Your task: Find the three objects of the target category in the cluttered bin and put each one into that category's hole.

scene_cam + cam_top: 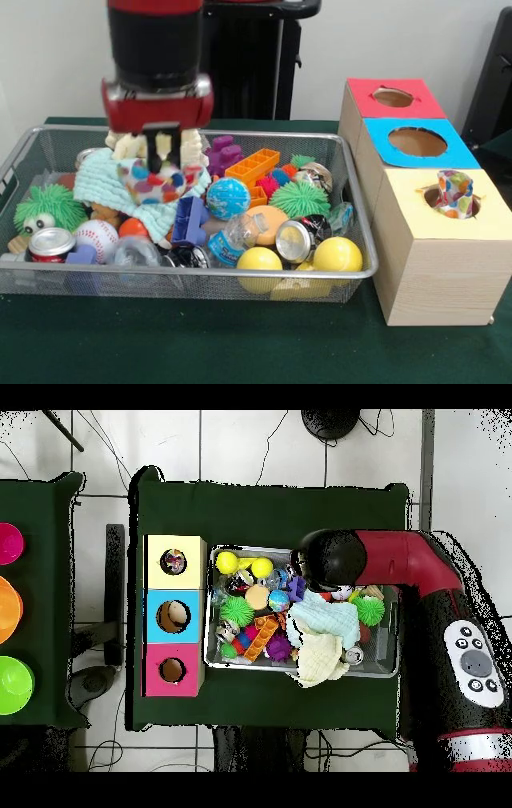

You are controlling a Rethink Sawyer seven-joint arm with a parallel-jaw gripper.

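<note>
Above the wire-mesh basket (32,276), the claw (162,148) carries a polka-dot cloth (156,182).
That cloth is above the mint-green waffle cloth (108,186); the claw grips it. Another polka-dot cloth (454,193) sticks up from the yellow-topped box's hole (432,197), right of the basket on the bench (240,344).

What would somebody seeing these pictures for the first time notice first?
Probably the red and black arm coming down over the left part of the wire-mesh bin, its gripper holding a polka-dot cloth in the air above a mint-green cloth amid balls, bricks and cans. Next, the three boxes at the right of the front view, where another polka-dot cloth sticks up out of the yellow-topped box's hole.
</note>
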